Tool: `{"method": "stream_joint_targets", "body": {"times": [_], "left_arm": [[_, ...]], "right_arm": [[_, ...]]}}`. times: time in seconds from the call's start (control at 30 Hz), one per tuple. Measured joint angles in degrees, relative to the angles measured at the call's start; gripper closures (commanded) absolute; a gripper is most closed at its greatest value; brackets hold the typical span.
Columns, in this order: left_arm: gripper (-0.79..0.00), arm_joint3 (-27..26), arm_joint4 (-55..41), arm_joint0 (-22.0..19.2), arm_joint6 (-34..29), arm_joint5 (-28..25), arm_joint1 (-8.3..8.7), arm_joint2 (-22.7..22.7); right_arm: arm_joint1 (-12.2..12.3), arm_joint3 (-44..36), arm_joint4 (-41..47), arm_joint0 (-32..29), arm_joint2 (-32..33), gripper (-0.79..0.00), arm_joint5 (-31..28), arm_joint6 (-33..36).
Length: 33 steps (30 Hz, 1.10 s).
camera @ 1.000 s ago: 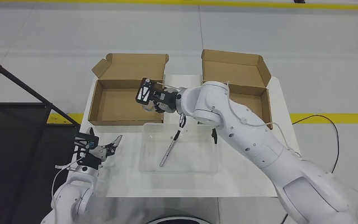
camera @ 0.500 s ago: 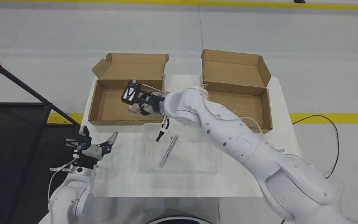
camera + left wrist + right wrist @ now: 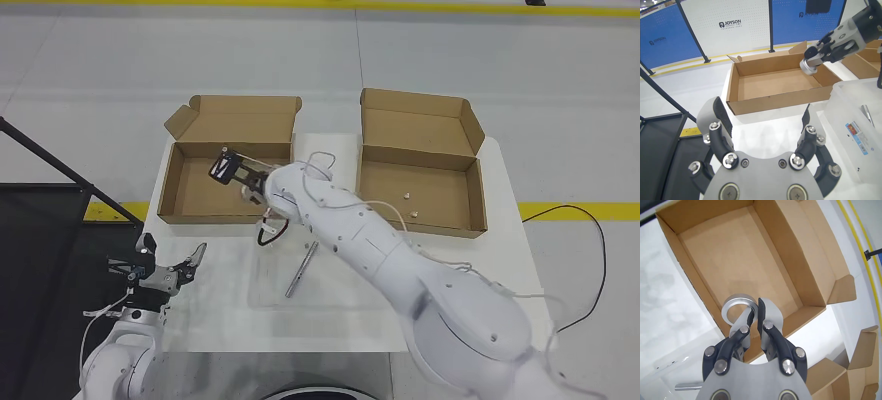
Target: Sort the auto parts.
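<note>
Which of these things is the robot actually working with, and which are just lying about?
Part of the job:
metal ring in the right gripper
left box
right box
clear bin
metal rod

Just lying about:
black rack
yellow floor tape

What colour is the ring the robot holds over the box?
The round metal ring is shiny silver, seen best in the right wrist view.

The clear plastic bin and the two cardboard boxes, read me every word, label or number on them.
Clear plastic bin: one sticker with a small picture, lines of print and a barcode, all too small to read.
Cardboard box on the robot's left: no print to be seen.
Cardboard box on the robot's right: no print to be seen.
</note>
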Motion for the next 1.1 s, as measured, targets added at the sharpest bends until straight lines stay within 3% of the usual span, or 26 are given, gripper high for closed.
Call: {"method": "stream_joint_targets", "body": {"times": [0.33,0.37,0.4,0.6,1.0,1.1], "left_arm": [[-0.785,0.6,0.9,-0.8,-0.9,-0.9,-0.28,0.8],[-0.785,0.7,1.0,-0.9,-0.9,-0.9,-0.30,0.9],[-0.785,0.7,1.1,-1.0,-1.0,-1.0,-0.33,1.0],[-0.785,1.1,1.5,-1.3,-1.4,-1.2,-0.47,1.2],[-0.785,0.8,2.4,-1.9,-2.0,-1.8,-0.73,1.6],[-0.785,0.6,2.8,-2.1,-2.3,-2.2,-0.75,1.6]], "right_arm": [[-5.9,11.4,-2.9,-0.6,-1.1,0.000,2.4,1.7],[-6.2,12.1,-3.0,-0.6,-1.0,-0.052,2.2,1.6],[-6.4,12.7,-3.0,-0.6,-0.9,-0.209,2.1,1.4],[-7.2,14.6,-3.1,-0.3,-0.8,-0.308,1.6,1.3],[-7.0,13.5,-2.2,2.9,0.0,-0.354,1.7,-1.2],[-6.8,13.4,-1.3,4.4,0.8,-0.431,1.0,-3.3]]}}
